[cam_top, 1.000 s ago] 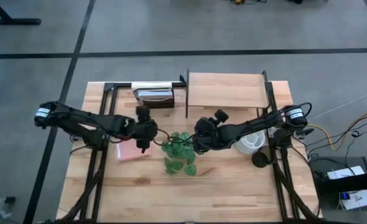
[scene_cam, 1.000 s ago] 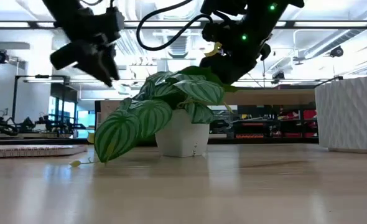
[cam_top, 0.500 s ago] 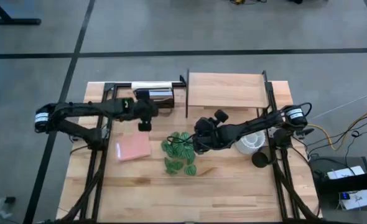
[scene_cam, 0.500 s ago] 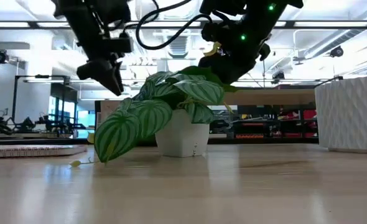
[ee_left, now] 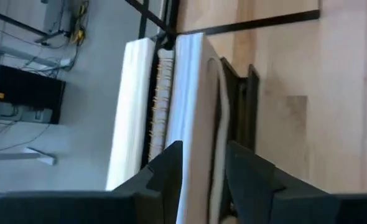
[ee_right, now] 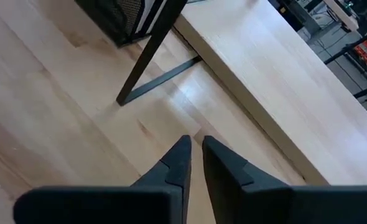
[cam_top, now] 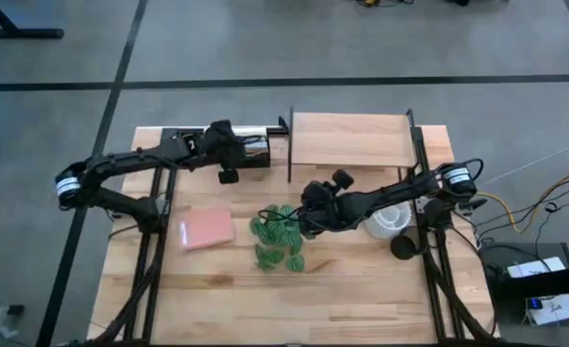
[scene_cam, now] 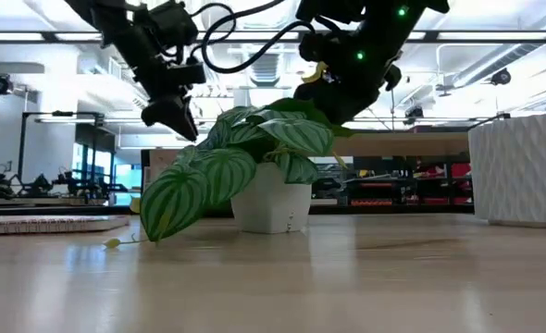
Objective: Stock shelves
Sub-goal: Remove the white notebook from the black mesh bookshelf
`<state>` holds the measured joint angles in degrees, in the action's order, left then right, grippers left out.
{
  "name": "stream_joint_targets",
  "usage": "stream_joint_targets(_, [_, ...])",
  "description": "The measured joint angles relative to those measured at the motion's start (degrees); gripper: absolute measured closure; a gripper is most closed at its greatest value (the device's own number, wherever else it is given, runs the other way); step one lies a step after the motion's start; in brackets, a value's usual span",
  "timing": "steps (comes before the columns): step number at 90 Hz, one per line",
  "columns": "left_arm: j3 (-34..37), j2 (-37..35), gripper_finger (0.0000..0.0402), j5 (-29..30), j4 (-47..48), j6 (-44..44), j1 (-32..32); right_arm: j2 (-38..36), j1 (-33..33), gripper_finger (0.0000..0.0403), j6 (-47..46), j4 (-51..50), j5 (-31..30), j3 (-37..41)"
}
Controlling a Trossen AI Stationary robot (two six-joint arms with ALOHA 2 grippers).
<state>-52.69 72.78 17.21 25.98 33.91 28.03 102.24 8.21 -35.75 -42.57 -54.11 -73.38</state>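
The shelves (cam_top: 350,140) stand at the table's far edge, right of centre, with a bare pale board (ee_right: 277,74). A potted plant (cam_top: 280,239) with striped green leaves and a white pot (scene_cam: 271,205) sits mid-table. My right gripper (cam_top: 306,222) is shut just above the plant's right side, its fingers (ee_right: 196,152) pointing at the shelves' foot with nothing between them. My left gripper (cam_top: 229,162) is open at the near side of a dark book rack (cam_top: 238,146). Its fingers (ee_left: 205,165) are lined up with an upright white book (ee_left: 193,106).
A pink book (cam_top: 205,229) lies flat on the table left of the plant. A white ribbed pot (cam_top: 389,220) and a small black round object (cam_top: 403,246) sit near the right arm's base. Bare tabletop lies along the near edge.
My left gripper has gone from above the pink book's right edge toward the table's far edge, up to the book rack, and has turned toward the books. The pink book stays flat on the table.
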Motion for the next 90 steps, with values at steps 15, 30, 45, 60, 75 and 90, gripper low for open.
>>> stream_joint_targets(15, [0.0, 2.9, 0.0294, 0.0, -1.1, 1.7, 2.1, 0.0, 0.0, 0.0375, 0.0, 0.1, 0.0, 0.0])
stream_joint_targets(30, [0.0, 5.8, 0.0299, 0.2, -1.5, 1.7, 3.4, 0.0, 0.0, 0.0379, 0.0, 0.1, 0.0, 0.0])
stream_joint_targets(45, [0.0, 7.6, 0.0303, 0.3, -1.4, 1.6, 3.4, 0.0, 0.0, 0.0374, 0.0, 0.1, 0.0, 0.0])
stream_joint_targets(60, [0.0, 7.7, 0.0303, 0.3, -1.3, 1.4, 3.4, 0.0, 0.0, 0.0376, 0.0, 0.1, 0.0, 0.0])
stream_joint_targets(75, [0.0, 7.2, 0.0303, 0.3, -1.1, 0.5, 3.4, 0.0, 0.0, 0.0379, 0.0, 0.1, 0.0, 0.0])
stream_joint_targets(90, [0.0, 6.8, 0.0303, 1.9, -1.0, 0.3, 3.4, 0.0, 0.0, 0.0373, 0.0, 0.1, 0.0, 0.0])
